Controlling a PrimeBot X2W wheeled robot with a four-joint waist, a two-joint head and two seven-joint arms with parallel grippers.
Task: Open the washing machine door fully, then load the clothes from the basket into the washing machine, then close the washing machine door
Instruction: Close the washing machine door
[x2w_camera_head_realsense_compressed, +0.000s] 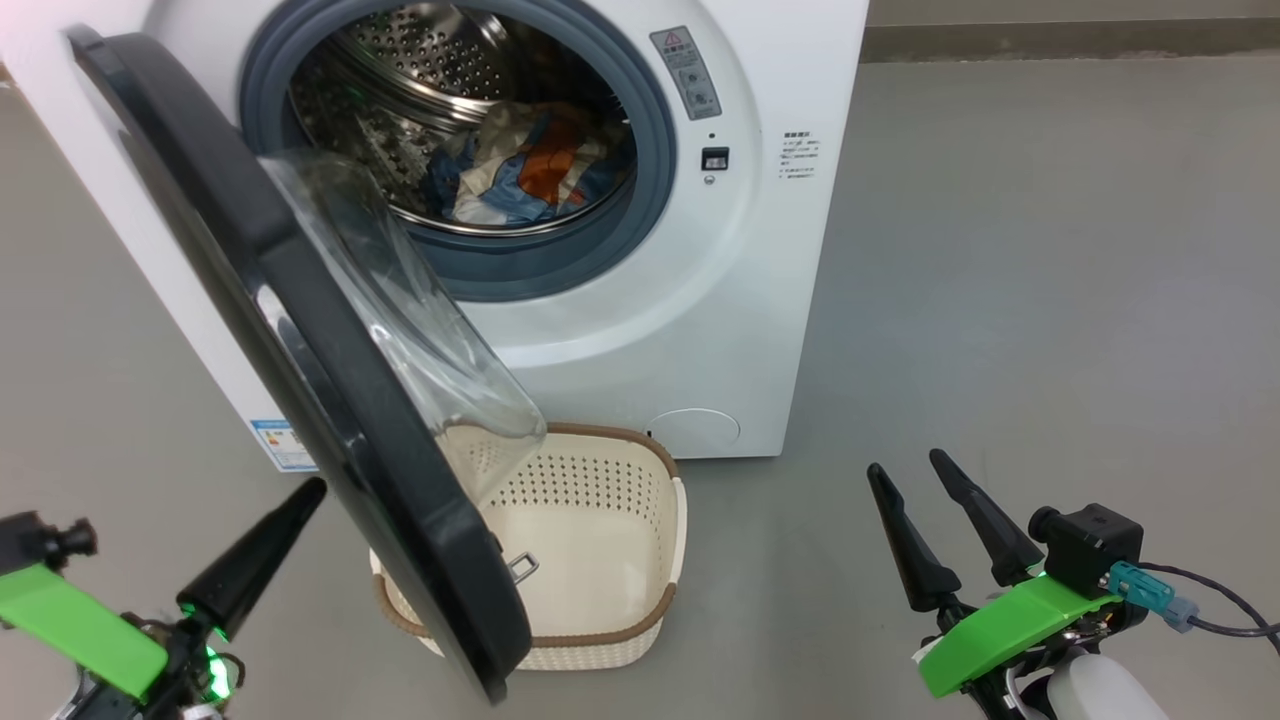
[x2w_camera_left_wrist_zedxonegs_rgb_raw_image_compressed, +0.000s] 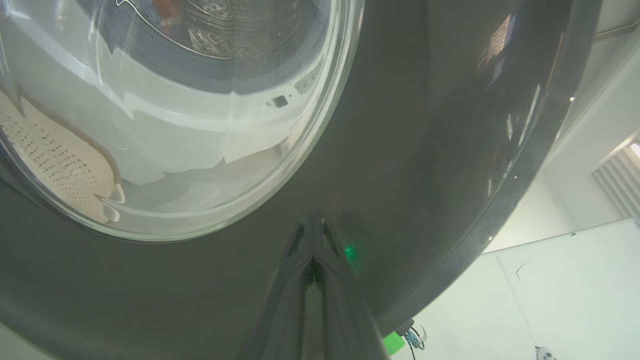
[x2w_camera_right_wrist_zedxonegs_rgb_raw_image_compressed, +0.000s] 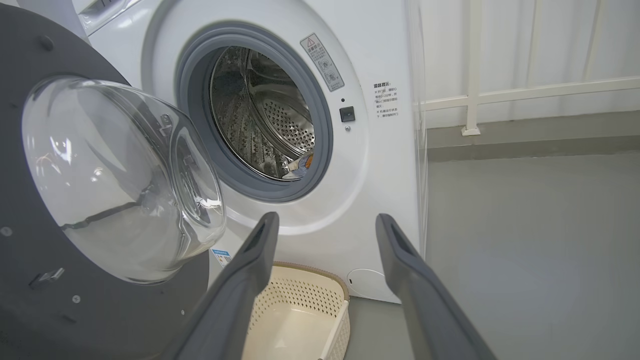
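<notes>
The big round shiny black door (x2w_camera_head_realsense_compressed: 330, 400) stands open, left of frame. It looks heavy, stiff and slippery: push its dark rim. Your left hand (x2w_camera_head_realsense_compressed: 305, 500) is closed, empty, beside it; your right hand (x2w_camera_head_realsense_compressed: 908, 465) is wide open, empty.

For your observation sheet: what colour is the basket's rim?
Brown, around the cream-white basket; the head view shows it best.

Grey floor (x2w_camera_head_realsense_compressed: 1050, 250), white rail (x2w_camera_right_wrist_zedxonegs_rgb_raw_image_compressed: 540, 91) along pale wall (x2w_camera_right_wrist_zedxonegs_rgb_raw_image_compressed: 560, 40), dark skirting strip (x2w_camera_head_realsense_compressed: 1050, 42)
</notes>
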